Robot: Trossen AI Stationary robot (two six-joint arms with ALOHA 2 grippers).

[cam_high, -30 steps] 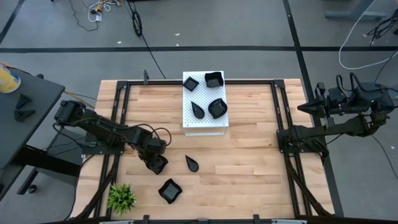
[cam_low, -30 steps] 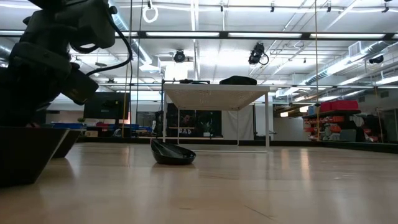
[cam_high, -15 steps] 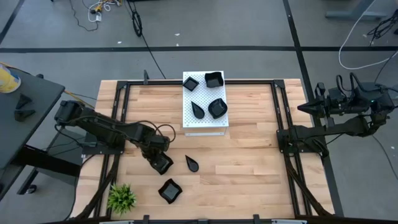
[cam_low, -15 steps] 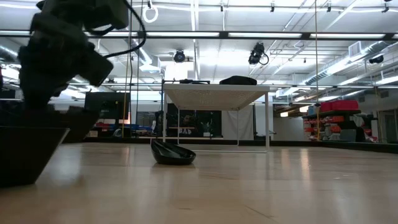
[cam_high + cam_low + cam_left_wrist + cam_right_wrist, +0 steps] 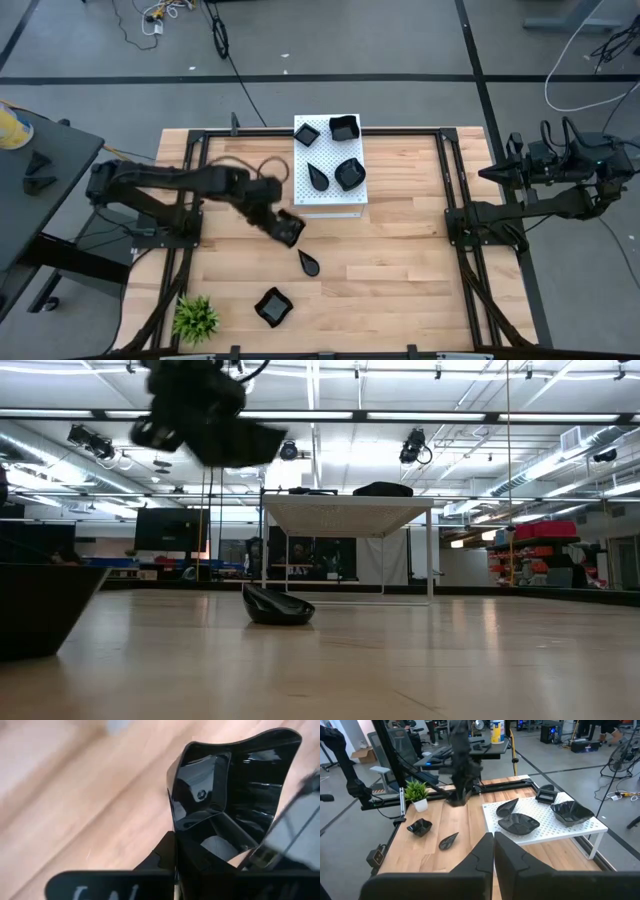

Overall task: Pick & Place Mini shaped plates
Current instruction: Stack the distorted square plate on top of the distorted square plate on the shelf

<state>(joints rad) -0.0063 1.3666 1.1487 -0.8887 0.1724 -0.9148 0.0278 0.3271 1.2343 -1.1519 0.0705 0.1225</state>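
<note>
Gripping a glossy black mini plate (image 5: 235,785) — the left gripper (image 5: 287,228) hangs just beside the white board (image 5: 303,196)

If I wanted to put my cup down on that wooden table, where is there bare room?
The widest bare wood lies between the white board and the parked right arm. The strip between the board and the table's left rail has the left arm reaching across it. It is crowded near the front left: a teardrop plate, a rounded plate, the plant and the left gripper carrying a plate.
</note>
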